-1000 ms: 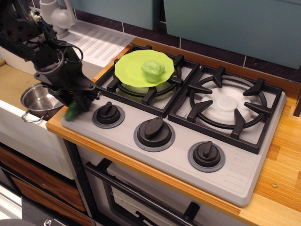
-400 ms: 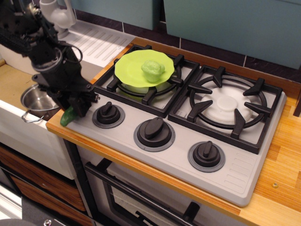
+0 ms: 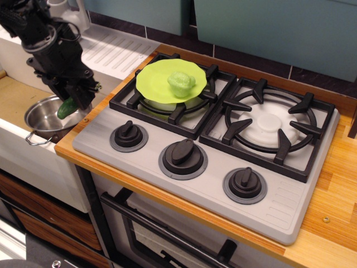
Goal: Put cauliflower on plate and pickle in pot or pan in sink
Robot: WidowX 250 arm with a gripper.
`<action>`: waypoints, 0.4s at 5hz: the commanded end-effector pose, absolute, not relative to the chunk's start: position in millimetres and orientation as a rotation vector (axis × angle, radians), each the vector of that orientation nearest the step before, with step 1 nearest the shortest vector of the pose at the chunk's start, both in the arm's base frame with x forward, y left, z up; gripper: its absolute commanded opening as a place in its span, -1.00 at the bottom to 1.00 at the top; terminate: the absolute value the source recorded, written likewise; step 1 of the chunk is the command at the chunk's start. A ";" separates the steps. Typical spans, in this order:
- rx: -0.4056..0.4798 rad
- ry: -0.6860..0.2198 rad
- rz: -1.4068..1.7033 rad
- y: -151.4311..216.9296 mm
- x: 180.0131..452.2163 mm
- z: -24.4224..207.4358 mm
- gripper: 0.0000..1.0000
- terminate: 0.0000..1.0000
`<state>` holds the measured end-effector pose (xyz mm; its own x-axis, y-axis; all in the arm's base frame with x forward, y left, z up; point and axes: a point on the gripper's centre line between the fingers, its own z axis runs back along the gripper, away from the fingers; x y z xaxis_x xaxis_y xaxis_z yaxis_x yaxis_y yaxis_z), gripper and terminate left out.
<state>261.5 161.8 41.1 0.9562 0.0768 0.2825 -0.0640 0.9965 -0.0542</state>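
The pale-green lumpy cauliflower (image 3: 181,82) sits on the lime-green plate (image 3: 156,81), which rests on the stove's left burner. My gripper (image 3: 71,103) is shut on the dark green pickle (image 3: 66,108) and holds it just above the right side of the shiny steel pot (image 3: 43,119). The pot stands in the tan sink (image 3: 14,97) at the left. Only the pickle's lower end shows below the fingers.
A grey stove top (image 3: 212,167) with three black knobs and two black burner grates fills the middle. A ribbed white drainboard (image 3: 114,50) and a white tap base (image 3: 61,11) lie behind the sink. Wooden counter (image 3: 334,184) runs along the right.
My gripper lifted the pickle off the stove's front-left corner and carried it left and back, over the pot in the sink.
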 end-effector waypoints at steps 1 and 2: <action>-0.031 -0.351 0.027 193.1 277.1 45.3 -1.00 -1.00; -0.047 -0.368 0.019 204.7 279.1 34.3 -1.00 -1.00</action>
